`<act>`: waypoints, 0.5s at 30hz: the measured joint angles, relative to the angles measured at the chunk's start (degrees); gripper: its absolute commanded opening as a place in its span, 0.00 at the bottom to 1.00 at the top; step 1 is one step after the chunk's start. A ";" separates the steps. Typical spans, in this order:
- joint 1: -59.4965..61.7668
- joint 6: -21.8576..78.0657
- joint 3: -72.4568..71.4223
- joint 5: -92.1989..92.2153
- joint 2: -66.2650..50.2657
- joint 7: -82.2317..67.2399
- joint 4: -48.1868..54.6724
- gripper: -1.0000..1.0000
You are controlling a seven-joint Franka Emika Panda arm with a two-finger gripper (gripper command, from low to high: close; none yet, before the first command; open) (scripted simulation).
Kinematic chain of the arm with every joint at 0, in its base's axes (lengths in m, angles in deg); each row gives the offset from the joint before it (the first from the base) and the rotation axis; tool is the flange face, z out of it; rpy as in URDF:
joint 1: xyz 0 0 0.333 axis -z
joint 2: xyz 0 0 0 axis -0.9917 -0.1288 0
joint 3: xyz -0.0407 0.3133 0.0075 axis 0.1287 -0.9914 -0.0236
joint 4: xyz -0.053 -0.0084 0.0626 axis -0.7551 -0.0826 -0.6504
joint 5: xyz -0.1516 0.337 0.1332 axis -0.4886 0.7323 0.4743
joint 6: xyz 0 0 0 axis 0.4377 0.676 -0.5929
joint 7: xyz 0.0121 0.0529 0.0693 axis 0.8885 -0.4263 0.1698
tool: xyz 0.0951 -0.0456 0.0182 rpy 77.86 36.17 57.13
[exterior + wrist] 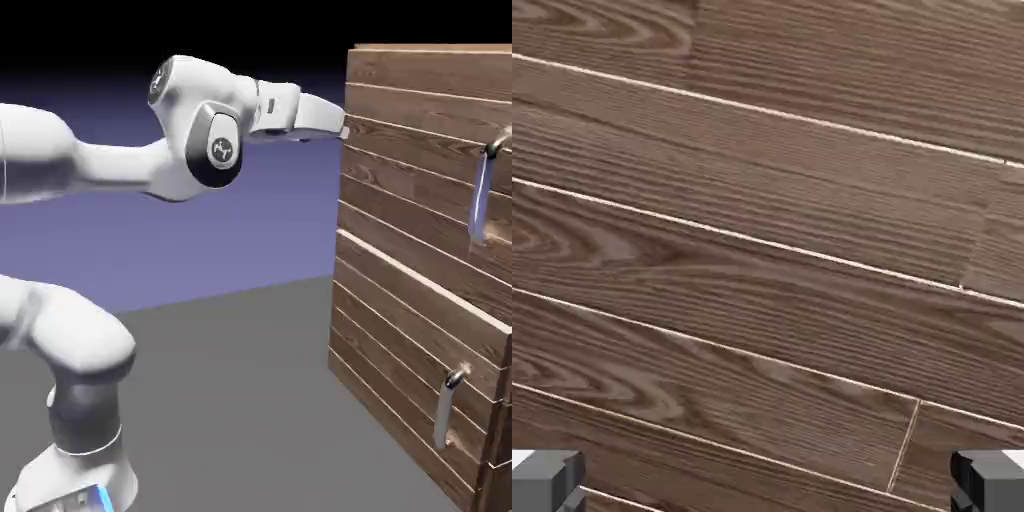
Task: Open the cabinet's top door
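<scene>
The cabinet (400,330) of dark brown planks fills the exterior view's right side. Its top door (415,165) lies flush with the front, and the long silver bar handle (480,195) stands upright near the door's right side. My gripper (341,130) is up against the door's upper left edge, far to the left of the handle. In the hand view only the door's planks (762,250) with pale seams show, very close. My gripper (768,485) is open: the two grey fingertips (547,480) sit wide apart at the bottom corners with nothing between them.
Below the top door is a shorter plank panel (400,350) with its own shorter silver handle (445,405). The grey floor (230,400) stretches in front of the cabinet. The white arm (100,165) spans the exterior view's left half.
</scene>
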 measured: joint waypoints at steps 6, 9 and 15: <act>-8.32 2.38 8.96 -14.95 8.29 4.54 3.96 0.50; -12.48 3.57 13.45 -22.43 12.43 6.81 5.94 0.50; -20.79 5.95 22.41 -37.38 20.72 11.34 9.89 0.50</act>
